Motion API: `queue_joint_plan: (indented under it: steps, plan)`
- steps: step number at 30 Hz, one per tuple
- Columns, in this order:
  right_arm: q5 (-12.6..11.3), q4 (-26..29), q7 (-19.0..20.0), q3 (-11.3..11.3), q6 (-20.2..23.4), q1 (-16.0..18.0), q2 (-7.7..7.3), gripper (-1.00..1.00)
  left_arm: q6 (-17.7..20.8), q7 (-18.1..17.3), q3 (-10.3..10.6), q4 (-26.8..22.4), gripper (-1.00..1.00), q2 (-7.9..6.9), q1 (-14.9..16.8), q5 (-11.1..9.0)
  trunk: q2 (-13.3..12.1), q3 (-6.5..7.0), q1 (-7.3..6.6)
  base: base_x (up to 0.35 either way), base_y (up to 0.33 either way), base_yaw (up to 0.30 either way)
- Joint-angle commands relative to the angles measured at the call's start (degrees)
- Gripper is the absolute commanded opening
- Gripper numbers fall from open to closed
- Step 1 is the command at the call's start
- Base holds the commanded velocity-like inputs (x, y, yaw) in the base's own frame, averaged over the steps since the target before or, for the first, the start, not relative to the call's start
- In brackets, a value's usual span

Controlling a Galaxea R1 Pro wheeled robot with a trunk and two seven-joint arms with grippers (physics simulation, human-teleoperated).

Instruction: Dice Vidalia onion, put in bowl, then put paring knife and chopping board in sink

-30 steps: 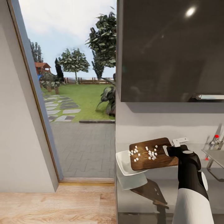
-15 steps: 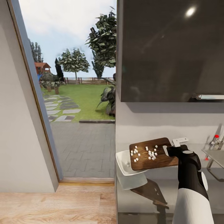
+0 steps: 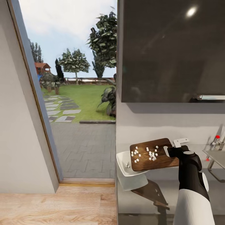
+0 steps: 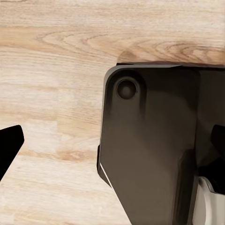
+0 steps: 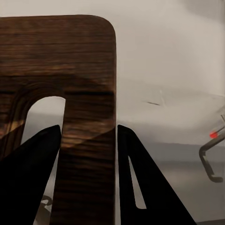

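My right gripper (image 3: 175, 149) is shut on the handle end of the dark wooden chopping board (image 3: 165, 162), held above the grey countertop (image 3: 162, 178) with its far end over the white bowl (image 3: 123, 172). Several white dice of onion (image 3: 152, 154) lie on the board and a couple lie in the bowl. In the right wrist view the gripper (image 5: 88, 132) pinches the strip of board (image 5: 56, 56) beside the handle hole. The sink (image 3: 217, 157) and its tap (image 3: 215, 139) are at the right edge. The paring knife is out of view. My left gripper (image 4: 112, 150) hangs open over the wooden floor.
A dark wall cabinet (image 3: 172, 50) hangs over the countertop. Left of the counter's end an open doorway (image 3: 81, 131) looks onto a paved garden. Wooden floor (image 3: 47, 203) lies in front of it. The robot's dark base (image 4: 150, 140) is below the left gripper.
A few onion dice have slid off the board's far edge into the bowl. The board, the right arm and the camera have stayed in place.
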State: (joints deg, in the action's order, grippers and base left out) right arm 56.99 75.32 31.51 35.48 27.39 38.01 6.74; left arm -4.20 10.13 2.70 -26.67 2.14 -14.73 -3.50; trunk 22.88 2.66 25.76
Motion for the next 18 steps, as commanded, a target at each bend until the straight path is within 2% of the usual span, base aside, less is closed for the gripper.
queue_joint_plan:
  steps: [1,10,15,18]
  plan:
    - [0.6,0.1,0.5,0.1,0.0,0.0,0.04,-1.00,-0.1,0.3,0.3,-0.1,1.00,-0.03,0.0,-0.4,0.0,-0.01,0.02,0.000,0.000,0.000]
    - [0.6,0.1,0.5,-0.1,0.0,0.0,0.03,-1.00,-0.1,0.3,0.3,-0.1,1.00,-0.03,0.0,-0.4,0.0,-0.01,0.02,0.000,0.000,0.000]
    - [0.6,0.1,0.4,-3.4,0.1,0.0,0.02,-1.00,-0.1,0.3,0.3,-0.1,1.00,-0.03,0.0,-0.4,0.0,-0.01,0.02,0.000,0.000,0.000]
    - [0.6,0.1,0.3,-4.0,0.1,0.0,-0.03,-1.00,-0.1,0.3,0.3,-0.1,1.00,-0.03,0.0,-0.4,0.0,-0.01,0.02,0.000,0.000,0.000]
